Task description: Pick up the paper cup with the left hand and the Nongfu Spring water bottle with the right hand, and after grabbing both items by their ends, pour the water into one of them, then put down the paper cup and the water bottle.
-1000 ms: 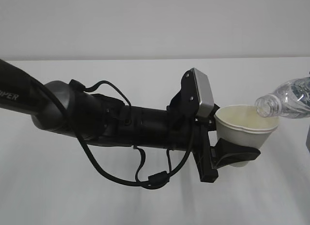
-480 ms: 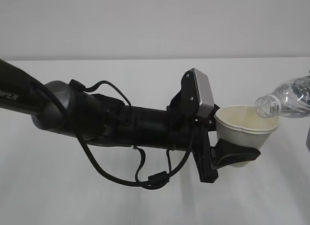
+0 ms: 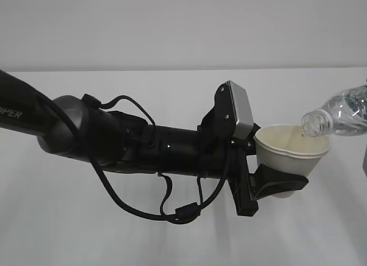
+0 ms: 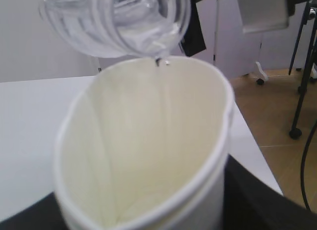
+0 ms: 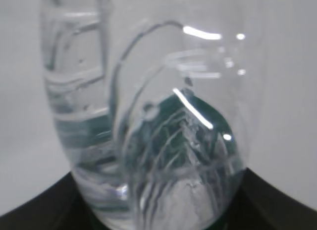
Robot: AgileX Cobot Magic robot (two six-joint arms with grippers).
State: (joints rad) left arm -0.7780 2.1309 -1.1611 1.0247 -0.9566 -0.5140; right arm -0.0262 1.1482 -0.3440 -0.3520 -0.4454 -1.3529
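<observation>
Left hand (image 3: pixel 274 188): the big black arm with looping cables reaches in from the left. Its black jaws are clamped round the lower part of the paper cup, and it holds the cup up above the table.
Paper cup (image 3: pixel 289 150): white, with a pale cream inside. It sits in the left jaws, tipped a little, with its open mouth facing up. Its rim looks squeezed a bit out of round.
Water bottle (image 3: pixel 338 114): clear and ribbed, with no cap. It lies tilted, coming in from the right edge, with its open neck just over the far side of the cup's rim.
Water (image 4: pixel 157 62): a small bit shows at the bottle's lip, right above the cup. I cannot tell how much is in the cup.
Right hand (image 5: pixel 158 210): its dark jaws show, low down in the right wrist view, on both sides of the bottle's bottom end. They grip the bottle there.
Table (image 3: pixel 114 243): plain white, under both arms.
</observation>
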